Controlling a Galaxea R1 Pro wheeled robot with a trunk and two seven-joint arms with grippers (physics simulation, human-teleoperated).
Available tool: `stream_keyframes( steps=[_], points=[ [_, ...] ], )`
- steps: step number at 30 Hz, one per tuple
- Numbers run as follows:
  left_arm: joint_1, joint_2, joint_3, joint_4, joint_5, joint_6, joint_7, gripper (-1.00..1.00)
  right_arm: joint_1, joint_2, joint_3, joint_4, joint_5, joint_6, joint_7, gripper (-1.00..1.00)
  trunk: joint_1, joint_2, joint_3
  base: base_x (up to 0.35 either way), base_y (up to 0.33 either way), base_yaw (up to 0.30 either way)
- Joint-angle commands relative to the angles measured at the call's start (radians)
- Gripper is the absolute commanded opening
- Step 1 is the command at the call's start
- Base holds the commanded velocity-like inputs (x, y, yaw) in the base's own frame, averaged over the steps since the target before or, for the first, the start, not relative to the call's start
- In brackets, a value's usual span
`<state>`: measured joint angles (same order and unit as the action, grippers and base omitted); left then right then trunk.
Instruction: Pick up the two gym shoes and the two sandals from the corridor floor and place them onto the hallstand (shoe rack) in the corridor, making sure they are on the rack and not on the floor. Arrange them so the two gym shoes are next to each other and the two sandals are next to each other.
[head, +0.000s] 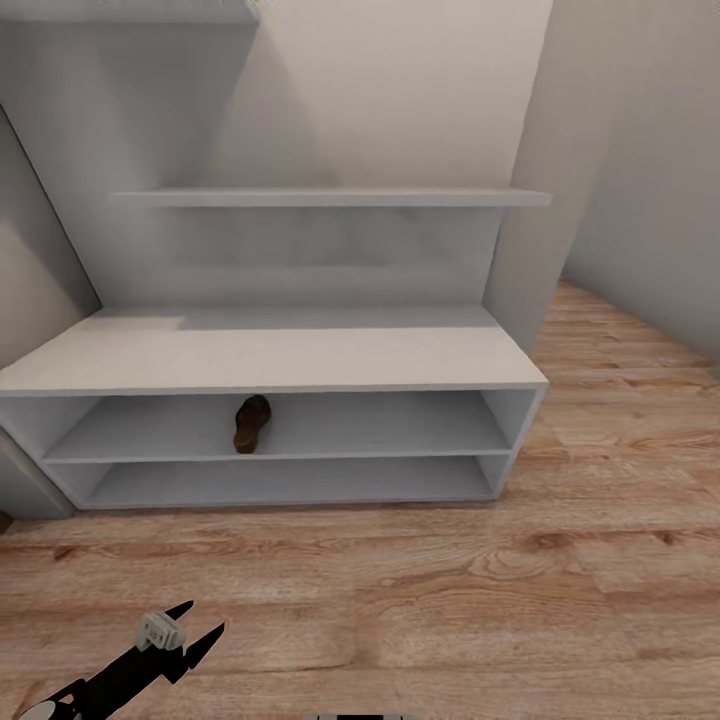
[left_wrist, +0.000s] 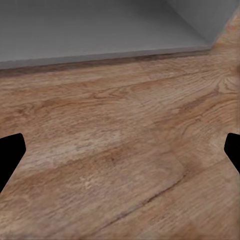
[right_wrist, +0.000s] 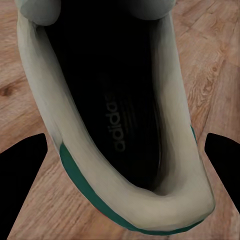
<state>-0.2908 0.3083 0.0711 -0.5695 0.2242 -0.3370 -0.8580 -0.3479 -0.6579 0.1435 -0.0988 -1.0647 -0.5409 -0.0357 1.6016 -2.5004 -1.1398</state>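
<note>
Sandal (head: 252, 423) shelved on hallstand (head: 270, 360); right jaws closed on gym shoe (right_wrist: 120, 110), holding it; left jaws wide, empty.

corridor floor (left_wrist: 120, 160) | hallstand (left_wrist: 100, 30) base edge | tool (left_wrist: 120, 150) fingers spread

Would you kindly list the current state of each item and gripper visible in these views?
Brown leather sandal: lying on the upper shelf of the rack.
Pale-grey shoe rack: lower shelf bare.
White gym shoe with green stripe: held between the right gripper's fingers, over the floor.
Left gripper: open, holding nothing.
</note>
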Motion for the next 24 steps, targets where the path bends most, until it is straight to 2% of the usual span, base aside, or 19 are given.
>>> stream_keyframes(
  steps=[1,10,24],
  points=[
    [-0.001,0.0,0.001,0.001,0.004,-0.001,-0.006,1.0,0.0,0.0,0.008,-0.001,-0.006,-0.002,-0.004,-1.0,0.0,0.0,-0.001,-0.01,-0.002,0.0],
    [-0.001,0.0,0.001,0.002,0.004,-0.001,-0.006,1.0,0.0,0.0,0.008,0.0,-0.006,-0.002,-0.004,-1.0,0.0,0.0,-0.001,-0.064,-0.011,0.0],
    [-0.001,0.0,0.002,0.002,0.004,0.0,-0.006,1.0,0.0,0.0,0.008,0.0,-0.005,-0.002,-0.003,-1.0,0.0,0.0,-0.001,-0.308,-0.008,0.0]
  ],
)
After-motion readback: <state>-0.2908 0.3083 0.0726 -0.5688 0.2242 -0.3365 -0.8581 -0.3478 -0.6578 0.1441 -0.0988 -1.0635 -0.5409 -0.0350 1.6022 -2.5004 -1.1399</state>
